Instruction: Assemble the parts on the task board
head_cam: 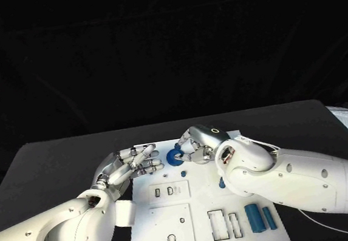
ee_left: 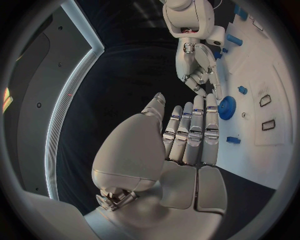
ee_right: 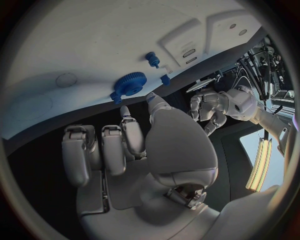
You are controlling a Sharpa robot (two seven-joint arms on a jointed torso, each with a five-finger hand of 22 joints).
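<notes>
The white task board (head_cam: 176, 218) lies in the middle of the table. A blue gear (head_cam: 175, 156) (ee_left: 226, 107) (ee_right: 131, 82) sits at the board's far edge, between my two hands. My left hand (head_cam: 132, 163) (ee_left: 187, 135) hovers just left of it with fingers stretched out and nothing in them. My right hand (head_cam: 197, 144) (ee_right: 125, 145) hangs just right of the gear, fingers loosely bent, holding nothing; its fingertips (ee_right: 153, 99) end close to the gear without clearly touching. A small blue peg (head_cam: 183, 173) (ee_right: 152, 59) stands on the board nearer me.
Two long blue parts (head_cam: 260, 217) lie at the board's near right, beside rectangular slots (head_cam: 225, 223). Another blue part (head_cam: 221, 182) peeks out from under my right arm. Small slots (head_cam: 164, 191) and a round hole (head_cam: 171, 239) mark the board. Black table (head_cam: 49, 170) surrounds it.
</notes>
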